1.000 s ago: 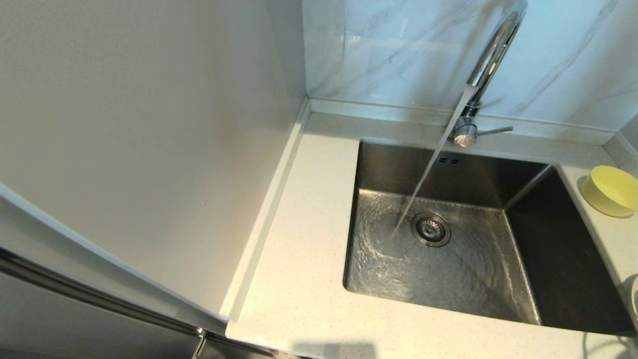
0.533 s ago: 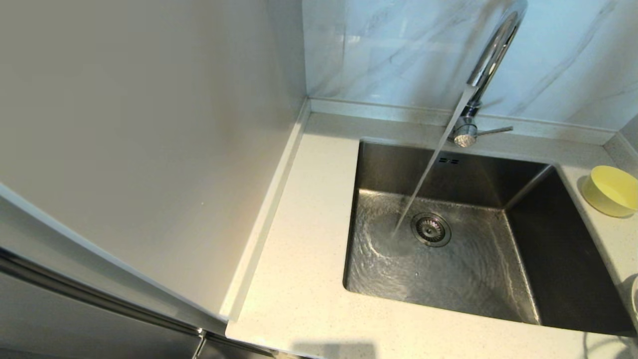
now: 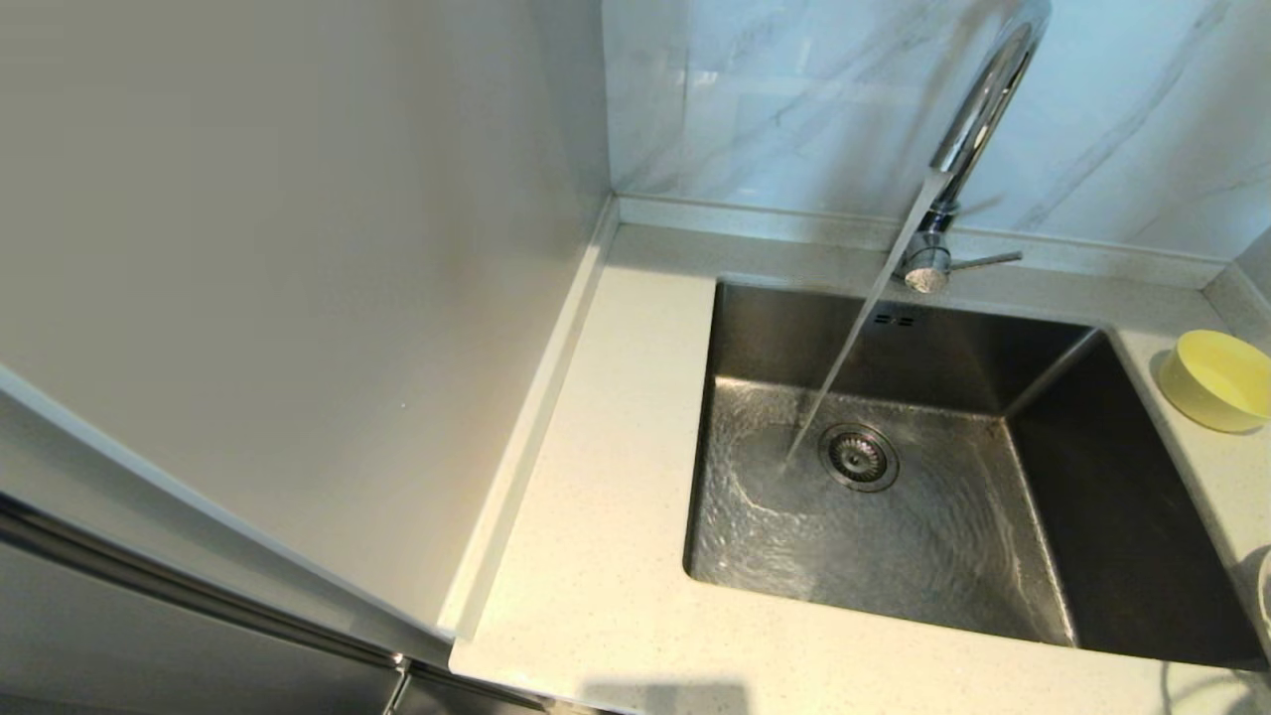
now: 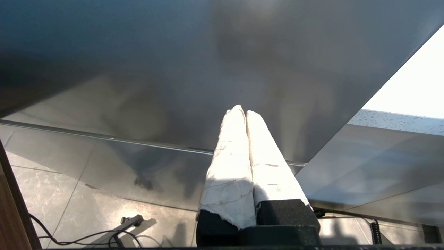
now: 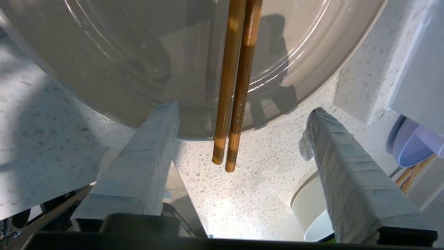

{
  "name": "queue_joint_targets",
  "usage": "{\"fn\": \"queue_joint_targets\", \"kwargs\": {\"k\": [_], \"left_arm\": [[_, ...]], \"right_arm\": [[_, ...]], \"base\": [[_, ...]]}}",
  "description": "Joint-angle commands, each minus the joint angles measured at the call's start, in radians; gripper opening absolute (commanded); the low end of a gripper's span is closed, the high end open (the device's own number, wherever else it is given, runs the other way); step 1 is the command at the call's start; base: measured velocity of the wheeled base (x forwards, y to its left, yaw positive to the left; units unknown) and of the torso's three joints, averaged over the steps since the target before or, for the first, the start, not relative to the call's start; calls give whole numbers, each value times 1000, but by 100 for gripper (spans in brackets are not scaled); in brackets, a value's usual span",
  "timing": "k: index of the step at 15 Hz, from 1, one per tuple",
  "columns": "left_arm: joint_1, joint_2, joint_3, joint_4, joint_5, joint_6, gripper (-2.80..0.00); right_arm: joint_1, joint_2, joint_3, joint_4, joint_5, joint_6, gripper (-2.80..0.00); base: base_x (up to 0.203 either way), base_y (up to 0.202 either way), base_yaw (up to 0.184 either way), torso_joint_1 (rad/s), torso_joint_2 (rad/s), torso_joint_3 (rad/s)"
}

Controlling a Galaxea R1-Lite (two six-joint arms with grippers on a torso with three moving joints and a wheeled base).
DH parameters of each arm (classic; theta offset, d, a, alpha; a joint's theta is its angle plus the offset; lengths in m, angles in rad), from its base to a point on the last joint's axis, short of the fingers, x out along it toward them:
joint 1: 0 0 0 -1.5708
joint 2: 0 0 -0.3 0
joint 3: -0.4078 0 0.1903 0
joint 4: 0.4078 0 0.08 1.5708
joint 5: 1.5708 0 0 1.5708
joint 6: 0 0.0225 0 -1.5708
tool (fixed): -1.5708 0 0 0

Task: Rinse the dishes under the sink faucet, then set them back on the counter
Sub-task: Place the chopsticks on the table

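Meanwhile, water streams from tall chrome gooseneck faucet (image 3: 978, 109) into square brushed-steel sink (image 3: 894, 477). Small pale-yellow bowl (image 3: 1216, 380) sits on off-white speckled stone surface (image 3: 596, 556), right of sink. Right claw (image 5: 242, 130) spread wide, flanking thin brown wooden chopsticks (image 5: 236, 83) lying across large cream-white round plate (image 5: 138, 62). Left claw (image 4: 242, 113) closed, empty, off past surface's edge.

Water streams from the chrome gooseneck faucet (image 3: 978, 109) into the square steel sink (image 3: 894, 497). A small pale-yellow bowl (image 3: 1216, 379) sits at the speckled off-white counter's (image 3: 606, 556) right edge. Two brown wooden chopsticks (image 5: 234, 90) lie across the cream-white round plate (image 5: 138, 62).
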Motion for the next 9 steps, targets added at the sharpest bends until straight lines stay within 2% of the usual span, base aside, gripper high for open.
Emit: {"fn": "queue_joint_targets", "kwargs": {"k": [1, 6, 9], "left_arm": [[0, 0, 0, 0, -1, 0, -280], [0, 0, 0, 0, -1, 0, -280], [0, 0, 0, 0, -1, 0, -280]], "right_arm": [[-1, -19, -12, 4, 1, -2, 0], [2, -71, -68, 13, 39, -9, 0], [3, -103, -81, 15, 78, -43, 0]], "base": [[0, 0, 0, 0, 0, 0], [0, 0, 0, 0, 0, 0], [0, 0, 0, 0, 0, 0]]}}
